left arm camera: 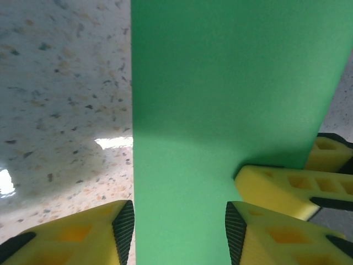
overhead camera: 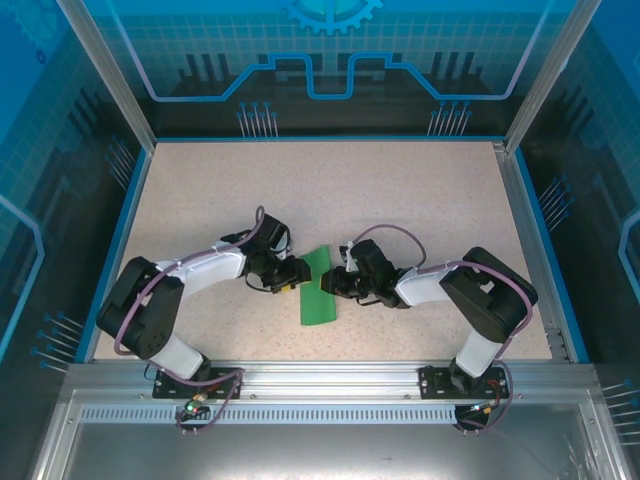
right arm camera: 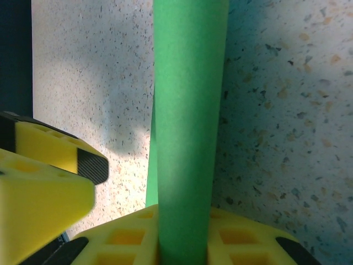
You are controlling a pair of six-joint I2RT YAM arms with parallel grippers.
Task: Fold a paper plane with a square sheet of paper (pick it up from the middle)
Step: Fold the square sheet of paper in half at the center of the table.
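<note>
We see the sheet of paper, folded into a long green band, near the middle of the tabletop, its lower end reaching toward the near edge. The right gripper meets it from the right. In the right wrist view, that gripper is partly open at the band, one yellow finger at either side. The left gripper comes in from the left. In its wrist view its jaws stand released, spread apart with the paper's flat face between the pads.
</note>
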